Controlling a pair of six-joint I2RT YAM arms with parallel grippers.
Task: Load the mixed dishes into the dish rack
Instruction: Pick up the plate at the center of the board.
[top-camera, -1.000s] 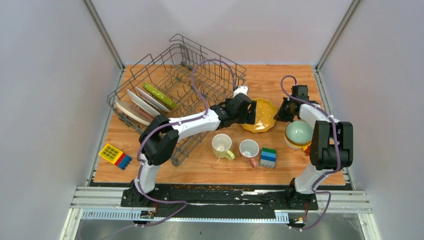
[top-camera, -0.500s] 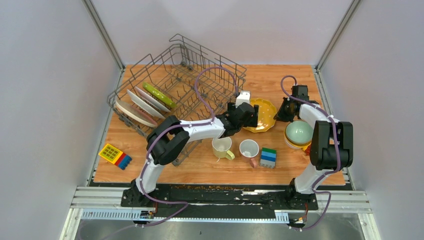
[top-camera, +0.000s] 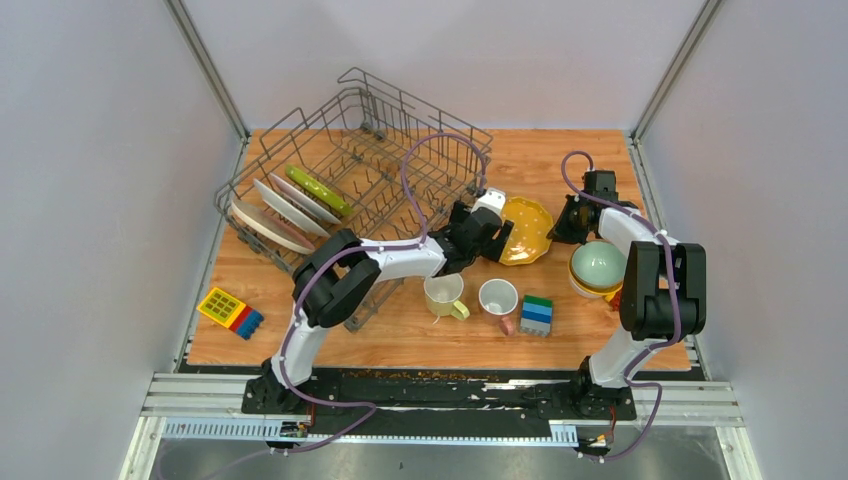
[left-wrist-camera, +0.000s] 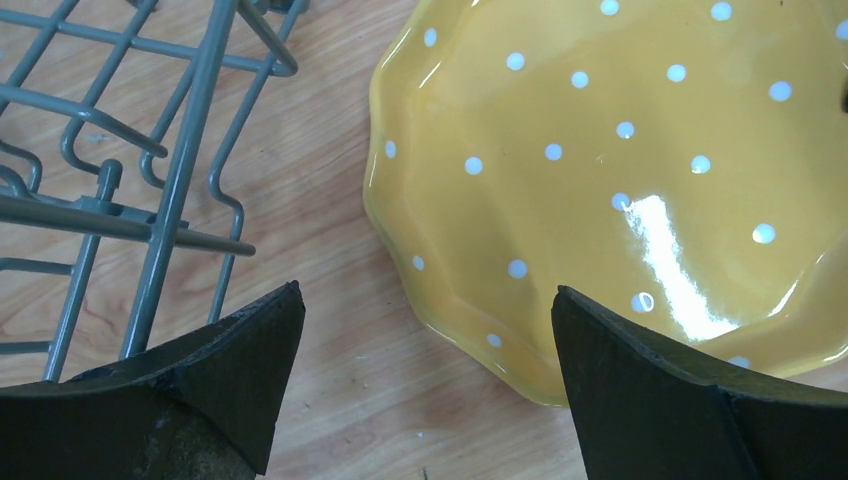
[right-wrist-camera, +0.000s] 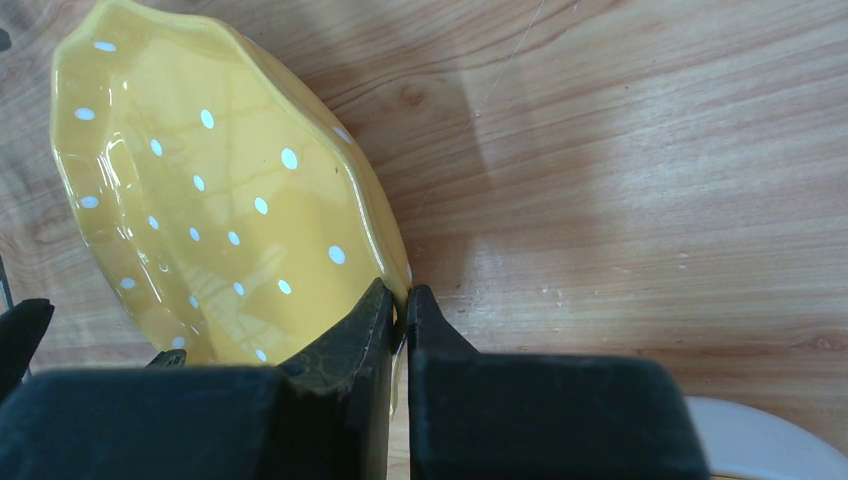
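The scalloped yellow plate (top-camera: 528, 230) with white dots lies tilted on the table right of the dish rack (top-camera: 440, 150). My right gripper (top-camera: 560, 222) is shut on its right rim, and the right wrist view shows the jaws (right-wrist-camera: 400, 305) pinching the edge of the plate (right-wrist-camera: 220, 200). My left gripper (top-camera: 502, 238) is open and empty at the plate's left edge. In the left wrist view the gripper (left-wrist-camera: 425, 300) straddles the near rim of the plate (left-wrist-camera: 600, 170), beside the rack's wire (left-wrist-camera: 160, 200). Four plates (top-camera: 290, 205) stand in the rack.
A pale yellow mug (top-camera: 443, 292) and a white pink-handled mug (top-camera: 498, 297) stand in front of the plate. A pale green bowl (top-camera: 598, 265) sits in a yellow-orange one at the right. Toy blocks (top-camera: 537, 314) lie by the mugs, more blocks (top-camera: 230, 312) at the left.
My left gripper has drawn back and turned from over the plate's left part to its near-left rim. The plate now looks narrower and more tilted. The right gripper has kept its grip.
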